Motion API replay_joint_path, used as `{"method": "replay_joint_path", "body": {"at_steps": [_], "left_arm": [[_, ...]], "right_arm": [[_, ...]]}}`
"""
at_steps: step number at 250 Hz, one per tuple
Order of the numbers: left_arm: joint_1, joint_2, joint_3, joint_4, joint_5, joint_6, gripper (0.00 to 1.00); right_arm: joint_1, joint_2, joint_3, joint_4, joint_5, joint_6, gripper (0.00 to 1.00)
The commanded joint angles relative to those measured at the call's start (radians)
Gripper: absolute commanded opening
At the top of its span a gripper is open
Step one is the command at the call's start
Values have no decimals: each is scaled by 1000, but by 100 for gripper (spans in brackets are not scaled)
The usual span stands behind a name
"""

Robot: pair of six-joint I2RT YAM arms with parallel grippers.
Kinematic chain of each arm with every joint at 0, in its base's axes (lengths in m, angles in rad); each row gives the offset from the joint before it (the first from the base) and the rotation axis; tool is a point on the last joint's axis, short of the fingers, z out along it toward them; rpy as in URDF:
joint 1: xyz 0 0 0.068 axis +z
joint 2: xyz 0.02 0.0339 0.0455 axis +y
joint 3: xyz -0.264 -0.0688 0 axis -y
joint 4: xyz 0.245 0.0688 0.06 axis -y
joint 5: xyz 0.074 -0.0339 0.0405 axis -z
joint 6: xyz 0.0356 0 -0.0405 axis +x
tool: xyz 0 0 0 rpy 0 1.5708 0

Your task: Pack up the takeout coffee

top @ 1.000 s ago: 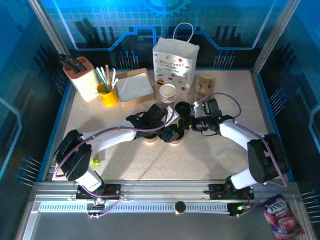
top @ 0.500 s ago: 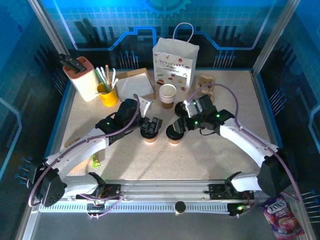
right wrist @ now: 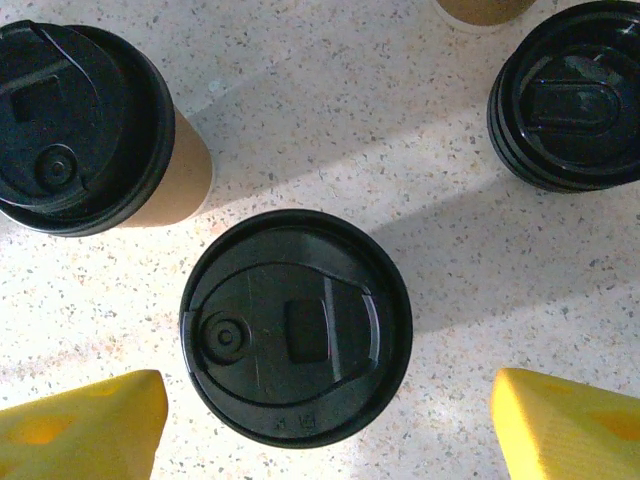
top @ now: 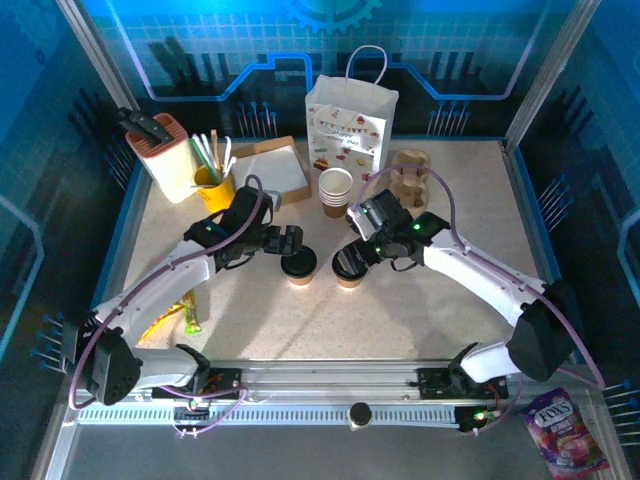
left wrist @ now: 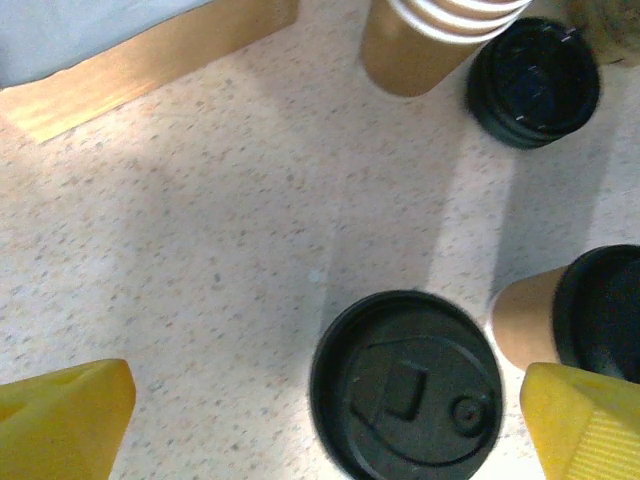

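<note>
Two takeout coffee cups, tan with black lids, stand side by side mid-table: the left cup (top: 299, 265) (left wrist: 405, 385) and the right cup (top: 348, 268) (right wrist: 297, 325). My left gripper (top: 288, 242) (left wrist: 325, 430) hovers open just behind and above the left cup, with one yellow finger (left wrist: 60, 420) far to its left and the other beside its right rim. My right gripper (top: 352, 255) (right wrist: 325, 430) hangs open above the right cup, its yellow fingers (right wrist: 570, 425) wide of the lid on both sides and touching nothing.
Behind the cups are a stack of empty paper cups (top: 336, 190), a stack of spare black lids (right wrist: 570, 90), the white printed bag (top: 350, 125) and the pulp carrier (top: 408, 170). At back left stand a napkin box (top: 270, 170), a yellow straw holder (top: 215, 188) and a knife block (top: 160, 140).
Both grippers have lifted off the lidded cups and drawn back. The left arm swung out to the left, and the right jaws have spread wider.
</note>
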Motion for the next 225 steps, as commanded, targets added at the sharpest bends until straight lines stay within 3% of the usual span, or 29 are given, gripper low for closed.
{"method": "replay_joint_path", "body": {"at_steps": [1,47,132,178,225], "left_arm": [[7,49,84,-168,-86,-6,100],[7,128,176,-306,-96,58,100],[7,82,91,-225,33,115,100],[7,57,93,-212,128,135,100],[7,37,93,-208,117,154,100]], "right_arm": [[16,20,36,-39,11,-6,84],[41,53,51,-45,-1,-5,85],[83,145,112,-94,40,-22,93],[88,186,136,-111,44,-25,92],[93,210,154,-133,55,-24,88]]}}
